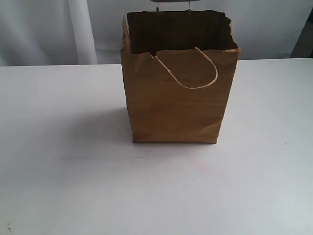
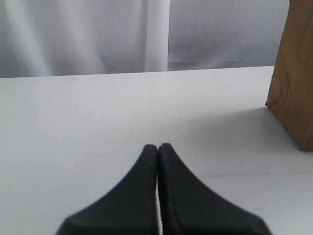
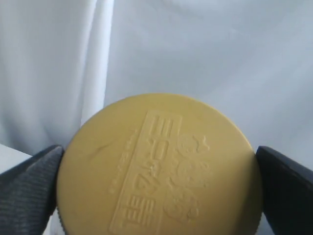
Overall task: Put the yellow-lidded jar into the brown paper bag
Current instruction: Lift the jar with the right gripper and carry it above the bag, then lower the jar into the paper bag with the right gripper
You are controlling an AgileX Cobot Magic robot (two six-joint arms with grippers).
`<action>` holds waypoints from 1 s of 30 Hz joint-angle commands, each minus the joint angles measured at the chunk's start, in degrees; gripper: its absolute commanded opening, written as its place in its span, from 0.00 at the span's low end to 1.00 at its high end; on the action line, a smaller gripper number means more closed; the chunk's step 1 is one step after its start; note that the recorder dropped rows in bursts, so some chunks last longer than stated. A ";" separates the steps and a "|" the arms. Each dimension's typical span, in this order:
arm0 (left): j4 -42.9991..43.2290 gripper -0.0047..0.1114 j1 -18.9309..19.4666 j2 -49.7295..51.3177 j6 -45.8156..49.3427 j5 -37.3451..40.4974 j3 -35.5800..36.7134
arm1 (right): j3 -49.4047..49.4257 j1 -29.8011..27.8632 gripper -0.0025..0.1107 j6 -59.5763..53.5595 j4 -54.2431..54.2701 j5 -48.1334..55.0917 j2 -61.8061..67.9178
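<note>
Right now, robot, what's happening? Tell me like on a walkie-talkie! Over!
Left gripper shut, empty, near the brown paper bag. Right gripper shut on the yellow-lidded jar, fingers pinching it. Bag upright, mouth open, nothing seen blocking it.

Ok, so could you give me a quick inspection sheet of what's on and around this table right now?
Surface: white table, plain top.
Job's things: brown paper bag upright, top open, rim torn, one handle drooping over its front; yellow-lidded jar shows only its lid, in the right wrist view, and is not seen on the table.
Clutter: nothing seen.
Grippers: left gripper shut and empty, over the table beside the bag; right gripper closed on the sides of the jar's lid.
Cables: nothing seen.
Surroundings: pale curtain behind the table.
</note>
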 commanded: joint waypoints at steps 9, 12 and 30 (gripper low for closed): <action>-0.22 0.05 -0.15 0.17 -0.22 -0.69 -0.13 | -0.38 -6.59 0.02 -3.98 9.36 -4.66 6.13; -0.22 0.05 -0.15 0.17 -0.22 -0.69 -0.13 | -0.38 -6.59 0.02 -4.11 12.13 -4.19 7.99; -0.22 0.05 -0.15 0.17 -0.22 -0.69 -0.13 | -0.38 -9.07 0.02 -8.04 20.49 0.78 17.31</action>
